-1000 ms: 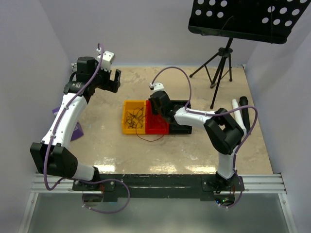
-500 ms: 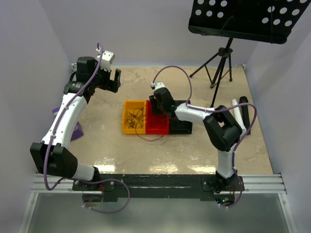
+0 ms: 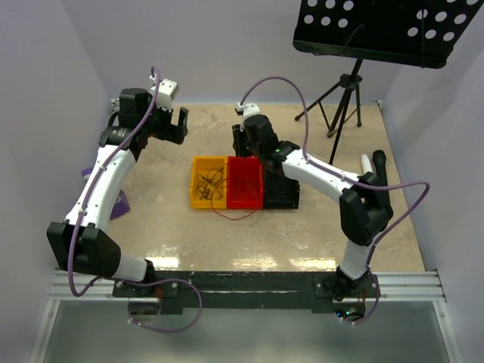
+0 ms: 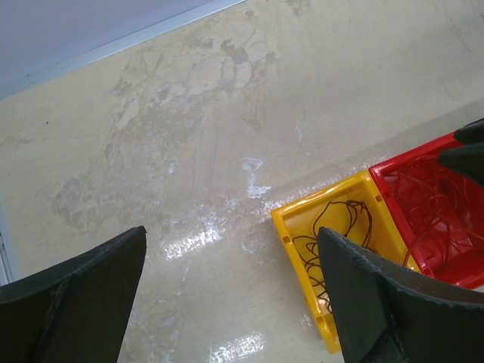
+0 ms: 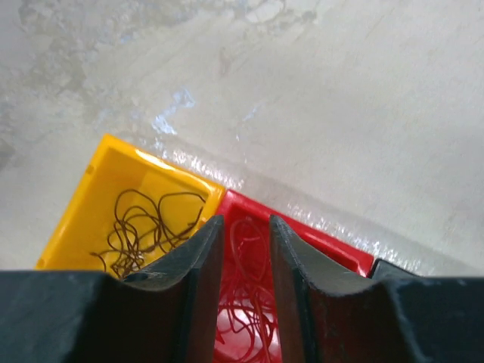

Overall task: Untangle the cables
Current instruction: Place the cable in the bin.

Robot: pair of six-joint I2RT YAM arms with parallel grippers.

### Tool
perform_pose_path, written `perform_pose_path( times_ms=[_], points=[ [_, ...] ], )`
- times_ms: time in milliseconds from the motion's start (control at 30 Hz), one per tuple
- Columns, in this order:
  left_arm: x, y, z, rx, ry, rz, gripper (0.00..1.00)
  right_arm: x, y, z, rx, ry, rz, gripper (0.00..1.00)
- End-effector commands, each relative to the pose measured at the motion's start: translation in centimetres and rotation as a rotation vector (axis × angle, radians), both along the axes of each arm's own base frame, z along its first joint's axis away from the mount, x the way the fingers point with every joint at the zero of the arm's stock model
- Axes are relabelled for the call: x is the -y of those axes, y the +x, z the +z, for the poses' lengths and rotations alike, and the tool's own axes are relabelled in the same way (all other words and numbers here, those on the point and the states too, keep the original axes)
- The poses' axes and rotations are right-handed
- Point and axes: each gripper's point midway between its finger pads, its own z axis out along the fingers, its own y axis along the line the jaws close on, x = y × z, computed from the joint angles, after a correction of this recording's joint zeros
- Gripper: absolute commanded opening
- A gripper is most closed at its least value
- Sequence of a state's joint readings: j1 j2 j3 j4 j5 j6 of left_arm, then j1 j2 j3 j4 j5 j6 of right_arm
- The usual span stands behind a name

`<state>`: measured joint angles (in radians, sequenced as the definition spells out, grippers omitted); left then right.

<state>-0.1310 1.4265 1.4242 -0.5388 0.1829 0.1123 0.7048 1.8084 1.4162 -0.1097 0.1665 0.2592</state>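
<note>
the left gripper (image 4: 231, 253) hung over the far left part of the table (image 3: 302, 242), its jaws wide apart and holding nothing. the right gripper (image 5: 243, 223) hung above the far edge of the red bin (image 3: 246, 206), its fingers (image 5: 198, 257) a little apart with nothing between them. the dark wires (image 3: 209, 184) lay curled in the yellow bin (image 3: 195, 162), the red wires (image 4: 427, 208) in the red bin just right of it. one red strand (image 3: 234, 215) trailed onto the table at the near side. a black bin (image 3: 280, 198) touched the red bin's right side.

Beige tabletop (image 3: 227, 242), yellow bin (image 3: 192, 183), red bin (image 3: 245, 204), black bin (image 3: 281, 198) in a row, loose red wire (image 3: 234, 218) beside them
</note>
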Motion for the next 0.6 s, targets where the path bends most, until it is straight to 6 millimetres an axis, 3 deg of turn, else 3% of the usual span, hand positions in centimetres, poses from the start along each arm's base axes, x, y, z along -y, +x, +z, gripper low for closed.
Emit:
perform_pose_path(
  times_ms=[0, 200, 433, 567],
  points=[
    [0.1, 0.2, 0.9, 0.029, -0.038, 0.011, 1.00, -0.2, 1.7, 1.0, 0.038, 0.001, -0.022, 0.33],
    [-0.3, 0.4, 0.6, 0.029, -0.021, 0.022, 1.00, -1.5, 1.2, -1.0, -0.018, 0.026, 0.031, 0.24],
    [-0.2, 0.7, 0.1, 0.017, -0.026, 0.023, 1.00, -0.7, -1.0, -3.4, -0.066, 0.099, 0.013, 0.10],
    [-0.1, 0.7, 0.1, 0.014, -0.032, 0.021, 1.00, -0.2, -1.7, -4.5, -0.082, 0.099, 0.005, 0.09]
  ],
)
